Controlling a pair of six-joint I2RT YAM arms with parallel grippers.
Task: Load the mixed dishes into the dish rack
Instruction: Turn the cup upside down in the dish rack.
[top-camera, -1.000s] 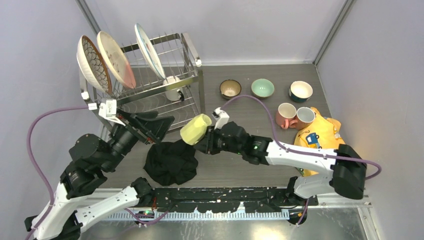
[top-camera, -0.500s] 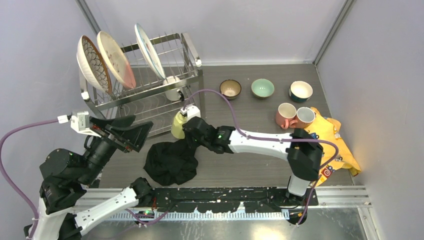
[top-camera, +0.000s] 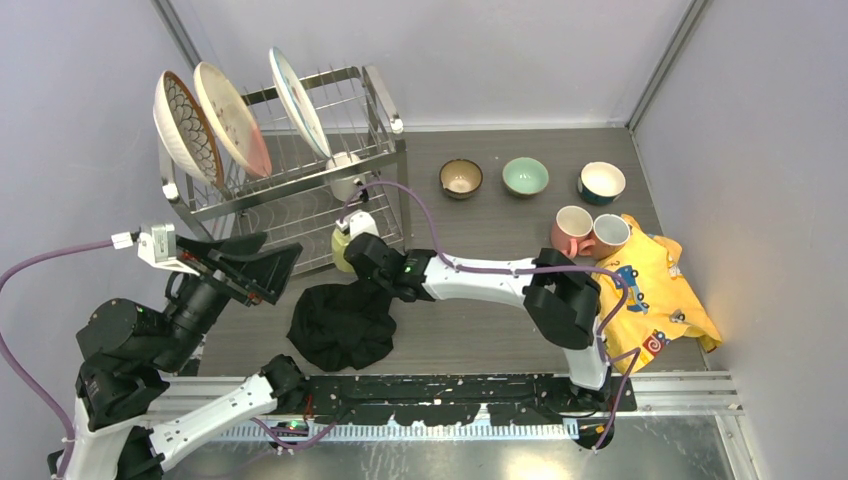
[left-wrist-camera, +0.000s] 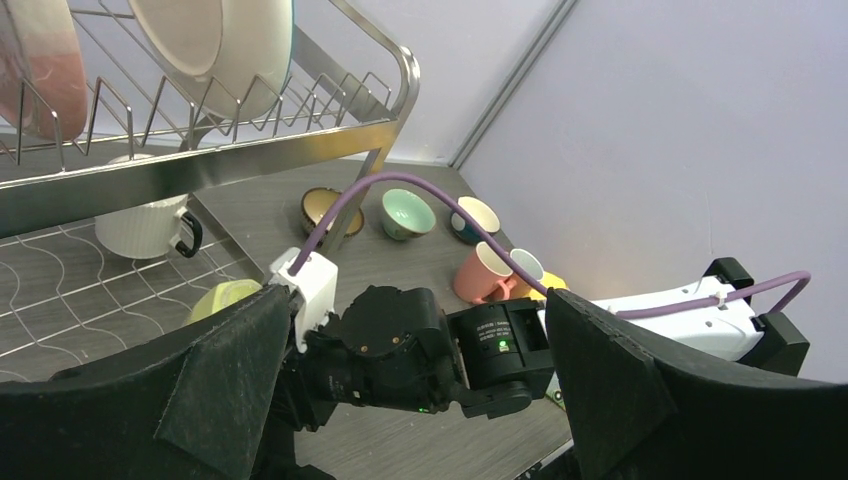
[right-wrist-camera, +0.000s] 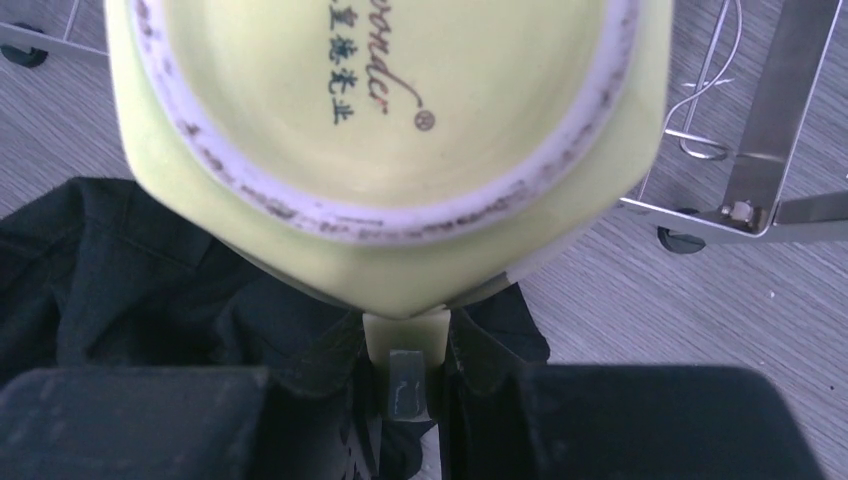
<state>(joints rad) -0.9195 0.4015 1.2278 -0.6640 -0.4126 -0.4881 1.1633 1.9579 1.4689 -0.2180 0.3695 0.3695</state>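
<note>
My right gripper (top-camera: 362, 252) is clamped on the pale yellow ceramic mug (right-wrist-camera: 400, 150), its base facing my wrist, at the near edge of the silver two-tier wire dish rack (top-camera: 290, 186); my left gripper (top-camera: 258, 262) hangs wide open, near-left of that rack.

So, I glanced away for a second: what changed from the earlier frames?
The right gripper, shut on the yellow mug, carried it left toward the dish rack's lower tier. The left gripper, open, drew back leftward. The plates, bowls and pink mugs stayed put.

Plates (top-camera: 232, 118) upright in dish rack (top-camera: 300, 181)
</note>
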